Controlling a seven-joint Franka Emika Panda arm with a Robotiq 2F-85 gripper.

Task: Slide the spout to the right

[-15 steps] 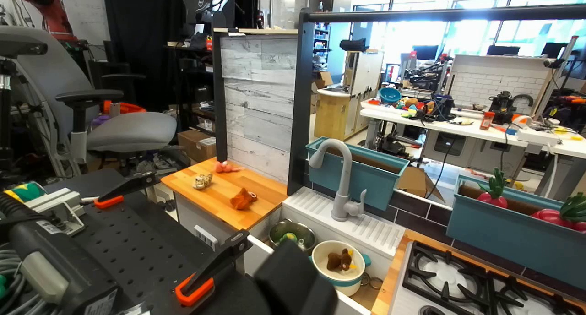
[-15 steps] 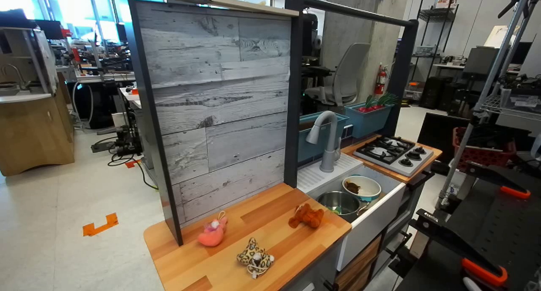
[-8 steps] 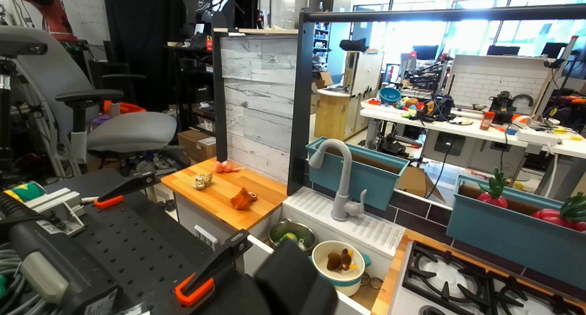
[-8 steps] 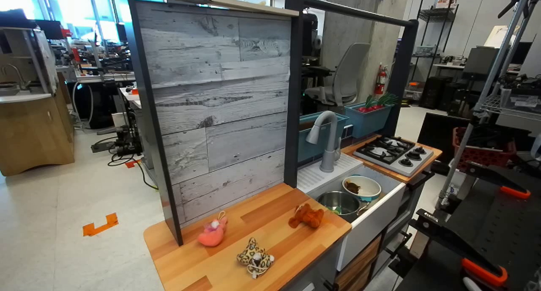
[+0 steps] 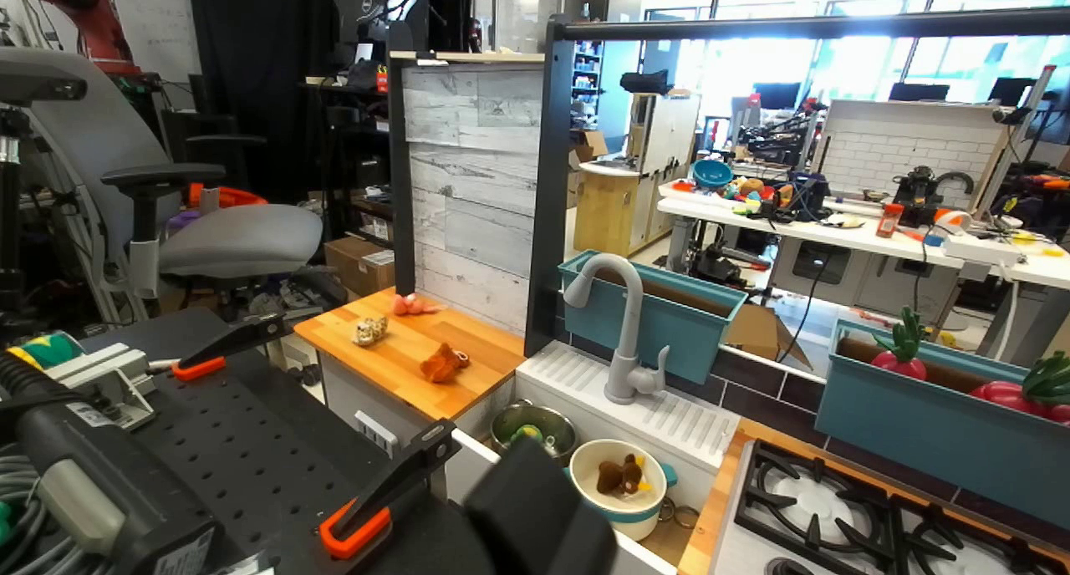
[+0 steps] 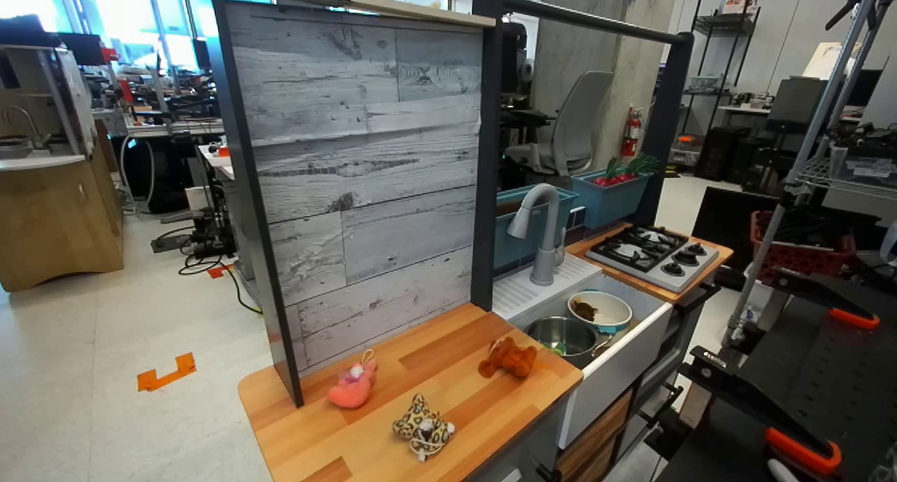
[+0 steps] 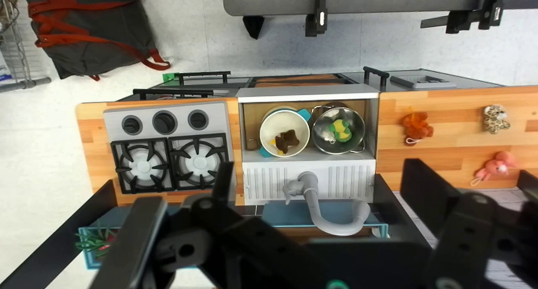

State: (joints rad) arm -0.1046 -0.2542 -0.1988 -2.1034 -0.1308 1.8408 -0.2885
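The end effector (image 7: pixel 318 169) is spread, clear of the spout (image 5: pixel 632 312) near the rear edge of the table (image 7: pixel 454 131). Spout curvature may cause slippage.

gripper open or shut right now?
Open: in the wrist view the jaws of the gripper stand wide apart, clamping nothing; in both exterior views nothing touches the spout.

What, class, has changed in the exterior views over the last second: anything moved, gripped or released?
In both exterior views, nothing visibly moved and nothing was grasped or let go. The smooth grey arched gooseneck spout points the same way; the round cream pot with teal trim and the round shiny metal pot stayed put. With no earlier wrist view, whether the open black hand moved cannot be told.
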